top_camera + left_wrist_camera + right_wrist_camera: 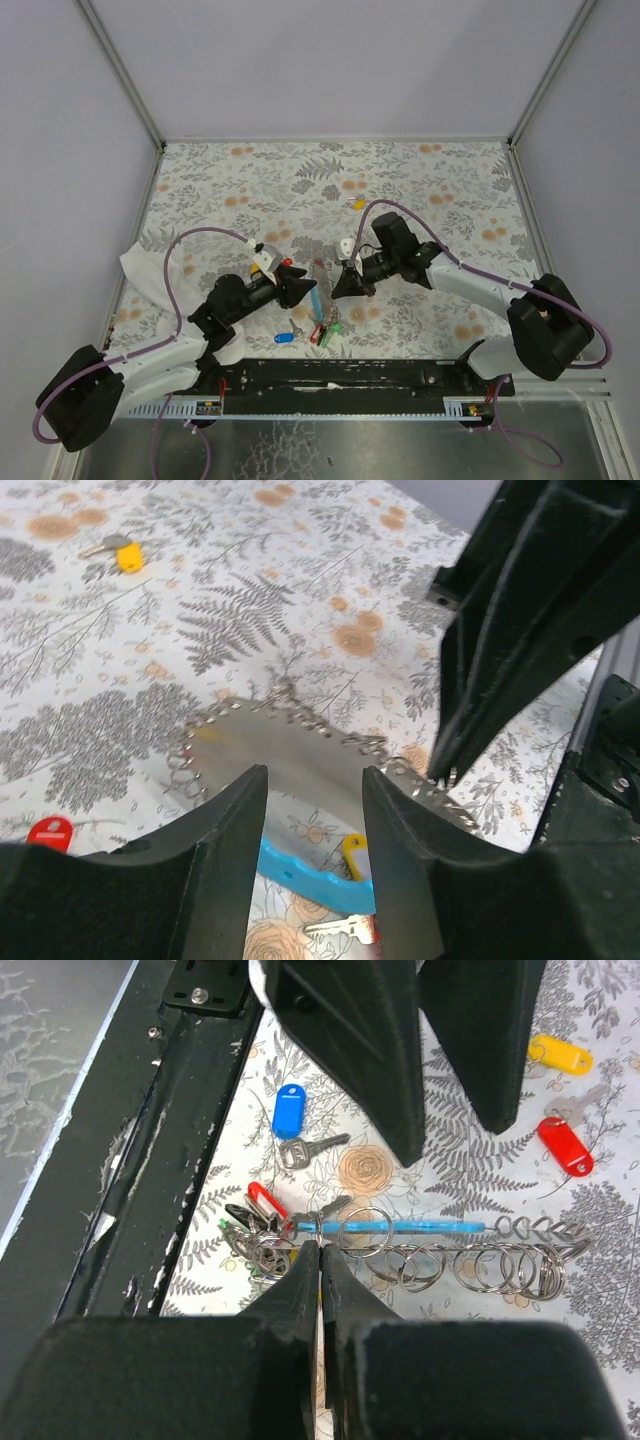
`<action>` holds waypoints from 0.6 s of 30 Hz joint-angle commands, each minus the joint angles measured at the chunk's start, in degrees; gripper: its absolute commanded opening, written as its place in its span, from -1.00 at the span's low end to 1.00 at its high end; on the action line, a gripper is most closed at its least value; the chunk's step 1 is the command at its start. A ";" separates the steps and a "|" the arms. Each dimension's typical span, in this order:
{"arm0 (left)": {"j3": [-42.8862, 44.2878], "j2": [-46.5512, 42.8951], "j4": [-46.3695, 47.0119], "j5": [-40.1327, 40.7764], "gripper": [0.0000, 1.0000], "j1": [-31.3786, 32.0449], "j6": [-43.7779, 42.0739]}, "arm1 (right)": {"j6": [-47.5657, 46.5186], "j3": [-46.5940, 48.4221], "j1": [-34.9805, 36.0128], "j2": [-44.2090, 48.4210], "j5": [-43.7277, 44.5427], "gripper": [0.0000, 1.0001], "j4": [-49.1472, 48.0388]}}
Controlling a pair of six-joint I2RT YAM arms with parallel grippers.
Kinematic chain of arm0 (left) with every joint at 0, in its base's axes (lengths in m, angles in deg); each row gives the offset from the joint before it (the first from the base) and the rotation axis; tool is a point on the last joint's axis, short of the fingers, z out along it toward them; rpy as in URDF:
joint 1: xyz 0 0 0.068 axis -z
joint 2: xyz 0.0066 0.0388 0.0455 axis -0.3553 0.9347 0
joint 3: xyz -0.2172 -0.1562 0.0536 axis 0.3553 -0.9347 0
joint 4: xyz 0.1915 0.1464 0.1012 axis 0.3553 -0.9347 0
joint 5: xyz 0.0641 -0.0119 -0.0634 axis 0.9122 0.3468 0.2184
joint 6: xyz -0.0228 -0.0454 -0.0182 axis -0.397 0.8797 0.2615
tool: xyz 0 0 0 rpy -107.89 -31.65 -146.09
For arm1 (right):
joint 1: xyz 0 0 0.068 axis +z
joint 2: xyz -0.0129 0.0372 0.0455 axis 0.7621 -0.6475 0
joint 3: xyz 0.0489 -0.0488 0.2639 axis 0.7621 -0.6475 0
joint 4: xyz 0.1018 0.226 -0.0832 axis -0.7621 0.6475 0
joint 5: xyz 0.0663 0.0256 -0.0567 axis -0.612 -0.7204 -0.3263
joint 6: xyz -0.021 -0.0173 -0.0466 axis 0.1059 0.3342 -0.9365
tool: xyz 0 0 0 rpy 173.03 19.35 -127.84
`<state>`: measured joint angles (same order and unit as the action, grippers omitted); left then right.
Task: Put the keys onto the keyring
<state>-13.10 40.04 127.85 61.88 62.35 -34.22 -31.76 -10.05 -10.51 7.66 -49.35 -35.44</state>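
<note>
The keyring is a stretched coil of metal rings beside a light-blue end piece, with a cluster of coloured keys at its near end. It also shows in the top view. My right gripper is shut on a small ring of the coil next to the cluster. My left gripper is open and hovers over the blue piece and a yellow key, holding nothing. Loose keys lie around: blue, red, yellow, and another yellow one far off.
A white cloth lies at the table's left edge. The black base rail runs along the near edge, close to the key cluster. The two grippers face each other a few centimetres apart. Grey walls surround the table.
</note>
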 commanded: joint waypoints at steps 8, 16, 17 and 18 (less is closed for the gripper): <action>0.08 0.43 2.76 -9.18 -0.14 -0.99 -0.75 | -4.90 2.99 -0.73 4.43 -4.81 -1.00 5.38; 0.07 1.84 5.43 -17.07 -0.17 -1.01 -1.77 | -6.71 4.60 -0.73 5.18 -5.20 -1.00 7.81; 0.14 2.16 5.41 -17.14 -0.17 -1.00 -1.73 | -6.76 4.44 -0.75 5.47 -5.25 -1.00 7.72; 0.32 2.60 5.39 -17.31 -0.17 -1.00 -1.62 | -6.68 4.26 -0.73 5.78 -5.26 -1.00 7.23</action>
<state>-13.10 41.55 128.83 48.19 61.57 -34.61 -36.81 -8.54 -10.73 10.56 -51.47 -27.87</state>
